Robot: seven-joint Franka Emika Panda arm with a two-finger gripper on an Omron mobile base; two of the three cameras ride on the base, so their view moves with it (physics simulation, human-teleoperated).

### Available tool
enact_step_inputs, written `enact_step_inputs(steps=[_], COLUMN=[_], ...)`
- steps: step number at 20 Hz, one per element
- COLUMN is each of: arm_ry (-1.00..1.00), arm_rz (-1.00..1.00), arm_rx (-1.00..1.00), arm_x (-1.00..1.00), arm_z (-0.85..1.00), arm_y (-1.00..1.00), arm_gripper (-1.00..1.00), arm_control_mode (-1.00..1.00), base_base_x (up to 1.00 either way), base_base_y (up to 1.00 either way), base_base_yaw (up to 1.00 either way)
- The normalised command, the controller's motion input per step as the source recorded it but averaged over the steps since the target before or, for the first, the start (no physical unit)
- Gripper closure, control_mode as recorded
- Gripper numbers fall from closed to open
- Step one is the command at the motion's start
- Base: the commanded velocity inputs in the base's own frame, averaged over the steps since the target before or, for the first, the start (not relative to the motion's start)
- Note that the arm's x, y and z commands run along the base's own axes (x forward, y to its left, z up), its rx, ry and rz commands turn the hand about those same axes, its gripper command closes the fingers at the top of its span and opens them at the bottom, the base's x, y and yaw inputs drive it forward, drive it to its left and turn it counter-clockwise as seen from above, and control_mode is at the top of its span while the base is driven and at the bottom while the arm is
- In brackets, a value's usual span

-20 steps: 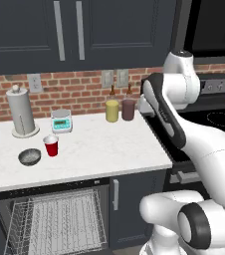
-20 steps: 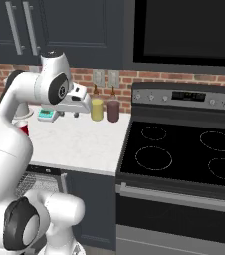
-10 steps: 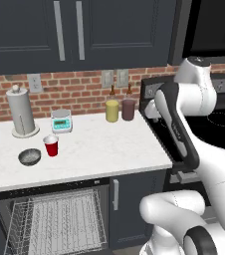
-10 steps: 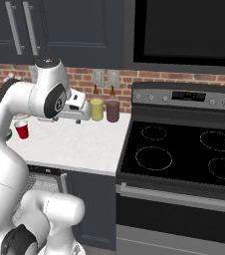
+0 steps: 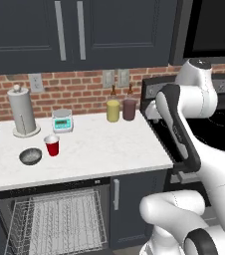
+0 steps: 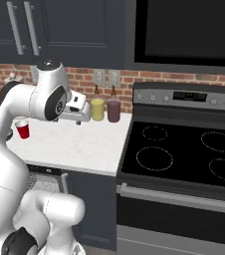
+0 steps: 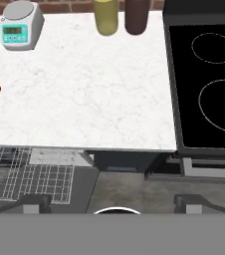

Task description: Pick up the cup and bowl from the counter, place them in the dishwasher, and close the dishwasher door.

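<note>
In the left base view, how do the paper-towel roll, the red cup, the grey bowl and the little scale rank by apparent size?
Largest to smallest:
1. White paper-towel roll on its stand
2. Small teal-screened kitchen scale
3. Red tapered plastic cup and shallow grey metallic bowl: too alike to rank.

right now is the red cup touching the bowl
Apart. The left base view shows the cup standing right of the bowl, with a strip of white counter between them.

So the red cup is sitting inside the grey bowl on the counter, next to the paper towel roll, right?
Not quite. The red cup stands on the counter beside the grey bowl, not inside it; the left base view shows them side by side. Both are near the paper towel roll.
</note>
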Motion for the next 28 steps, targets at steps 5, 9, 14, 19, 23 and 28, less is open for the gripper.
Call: enact_step_inputs(steps=[5, 9, 14, 19, 23, 28], arm_ry=[0.00, 0.00, 0.00, 0.00, 0.00, 0.00], arm_rz=[0.00, 0.00, 0.00, 0.00, 0.00, 0.00], arm_rx=[0.00, 0.00, 0.00, 0.00, 0.00, 0.00], arm_x=[0.00, 0.00, 0.00, 0.00, 0.00, 0.00], arm_z=[0.00, 0.00, 0.00, 0.00, 0.00, 0.00], arm_y=[0.00, 0.00, 0.00, 0.00, 0.00, 0.00], arm_gripper=[-1.00, -1.00, -1.00, -1.00, -1.00, -1.00], arm_control_mode=[1.00, 1.00, 1.00, 1.00, 1.00, 1.00], base_base_x=[-0.06, 0.00, -0.14, -0.20, -0.04, -0.04], base_base_y=[-0.12, -0.26, -0.30, -0.57, -0.64, -0.57], base_base_yaw=[0.38, 0.59, 0.57, 0.54, 0.52, 0.53])
